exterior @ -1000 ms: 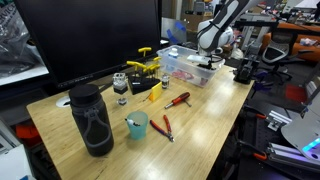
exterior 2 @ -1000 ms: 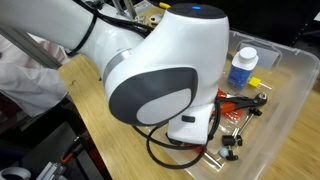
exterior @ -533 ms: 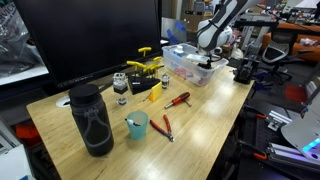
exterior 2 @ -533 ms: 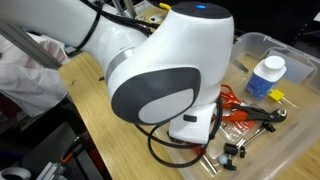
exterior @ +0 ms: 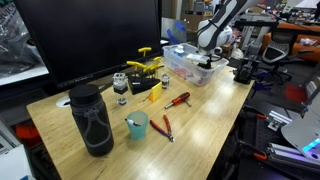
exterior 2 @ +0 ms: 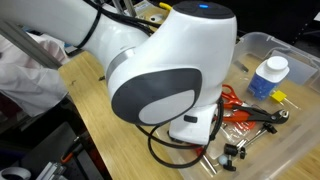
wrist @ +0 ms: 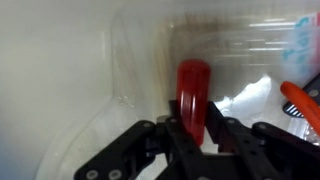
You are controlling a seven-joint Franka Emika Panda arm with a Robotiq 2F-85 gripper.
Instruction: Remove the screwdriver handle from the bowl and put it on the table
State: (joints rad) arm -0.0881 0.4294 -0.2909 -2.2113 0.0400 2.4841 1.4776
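Observation:
In the wrist view my gripper point(wrist: 193, 128) is shut on the red screwdriver handle point(wrist: 193, 90), which stands upright between the fingers. Behind it is the clear plastic wall of the bowl point(wrist: 130, 60). In an exterior view the gripper point(exterior: 208, 63) sits at the near end of the bowl point(exterior: 182, 66) at the far side of the wooden table point(exterior: 205, 120). In an exterior view the arm's body hides the gripper. There the bowl point(exterior 2: 290, 140) holds a blue bottle with a white cap point(exterior 2: 268, 78), an orange-handled tool point(exterior 2: 231, 96) and small black parts.
On the table stand a tall black bottle point(exterior: 92, 118), a teal cup point(exterior: 137, 125), a red screwdriver point(exterior: 177, 99), red pliers point(exterior: 165, 127) and yellow-handled tools point(exterior: 146, 66). A big dark monitor point(exterior: 90, 40) rises behind. The table edge point(exterior: 236, 125) is near a cluttered bench.
A second ago the bowl and its contents shifted right in the close exterior view. Since half a second ago nothing has visibly moved.

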